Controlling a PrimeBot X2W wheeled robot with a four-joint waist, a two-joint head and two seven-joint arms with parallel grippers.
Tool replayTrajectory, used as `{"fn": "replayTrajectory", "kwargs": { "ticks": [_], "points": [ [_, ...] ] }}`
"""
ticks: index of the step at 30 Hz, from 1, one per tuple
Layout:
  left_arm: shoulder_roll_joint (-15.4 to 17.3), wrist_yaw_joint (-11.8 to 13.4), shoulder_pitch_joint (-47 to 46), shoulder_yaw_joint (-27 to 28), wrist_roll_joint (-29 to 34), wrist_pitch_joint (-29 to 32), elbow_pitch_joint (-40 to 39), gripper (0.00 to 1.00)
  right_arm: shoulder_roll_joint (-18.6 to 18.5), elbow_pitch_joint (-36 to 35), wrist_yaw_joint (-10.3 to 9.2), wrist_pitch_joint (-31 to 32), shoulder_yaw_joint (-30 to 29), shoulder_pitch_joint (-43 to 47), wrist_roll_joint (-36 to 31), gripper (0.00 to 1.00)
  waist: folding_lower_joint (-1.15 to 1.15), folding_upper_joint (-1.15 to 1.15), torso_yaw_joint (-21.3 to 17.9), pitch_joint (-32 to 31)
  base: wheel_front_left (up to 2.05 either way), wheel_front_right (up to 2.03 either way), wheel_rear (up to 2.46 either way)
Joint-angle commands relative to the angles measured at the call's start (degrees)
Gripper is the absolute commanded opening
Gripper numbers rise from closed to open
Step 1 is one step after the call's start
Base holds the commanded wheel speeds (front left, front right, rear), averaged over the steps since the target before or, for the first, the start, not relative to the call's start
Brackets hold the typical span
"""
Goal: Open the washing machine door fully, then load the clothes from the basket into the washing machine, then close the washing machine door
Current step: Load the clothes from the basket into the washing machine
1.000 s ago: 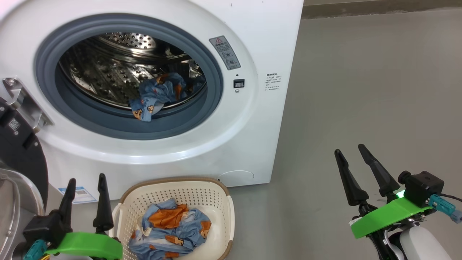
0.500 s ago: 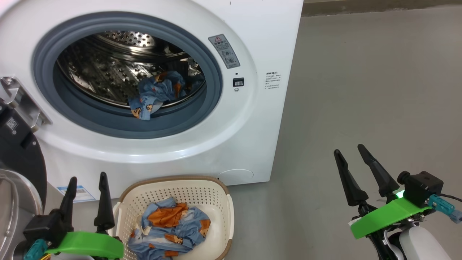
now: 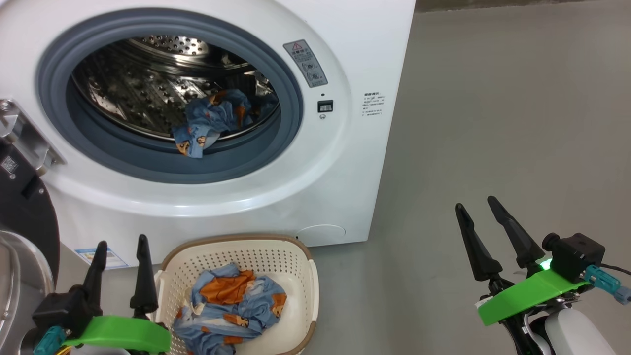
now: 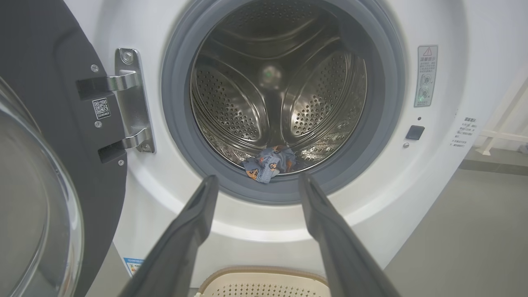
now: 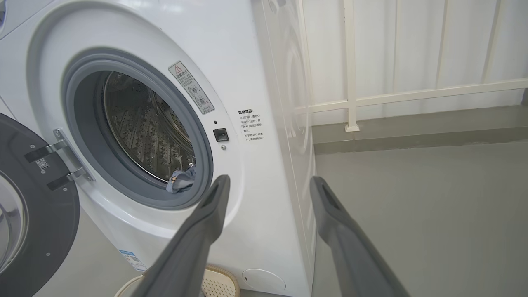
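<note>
Left fingers (image 3: 143, 276) and right fingers (image 3: 474, 246) are spread, empty. The clothes (image 3: 231, 305) lie in the basket (image 3: 236, 240) just right of the left fingers; one garment (image 3: 212, 121) sits in the washing machine (image 3: 345, 172) ahead, door (image 3: 24, 207) open.

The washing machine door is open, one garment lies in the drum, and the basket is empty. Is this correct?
Not fully. The basket is not empty: blue and orange clothes lie in it, as the head view shows. The door is open and one garment lies in the drum.

The washing machine door (image 3: 24, 217) runs off the left edge (mostly unseen); label print (image 3: 373, 104) unreadable
</note>
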Motion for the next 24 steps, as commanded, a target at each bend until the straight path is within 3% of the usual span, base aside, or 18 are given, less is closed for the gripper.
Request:
{"fn": "replayTrajectory", "kwargs": {
  "ticks": [1, 12, 24],
  "points": [
    [1.2, 0.4, -1.2, 1.5, -0.4, -0.2, -1.4, 1.00, -0.6, -1.7, 0.09, -0.3, 1.2, -0.8, -0.5, 1.00, 0.00, 0.00, -0.1, 0.5, 0.00, 0.00, 0.00],
    [2.2, -0.5, -3.9, 0.2, -0.8, 0.2, 2.2, 1.00, 0.2, -2.5, 0.09, -0.3, 1.3, -2.2, -1.0, 1.00, 0.00, 0.00, -1.6, 5.7, 0.00, 0.00, 0.00],
    [4.9, -1.6, -9.6, -0.4, -0.9, 0.1, 6.8, 1.00, 2.6, -4.1, 0.09, -0.3, 0.5, -4.8, -2.1, 1.00, 0.00, 0.00, -4.8, 16.6, 0.00, 0.00, 0.00]
  ]
}}
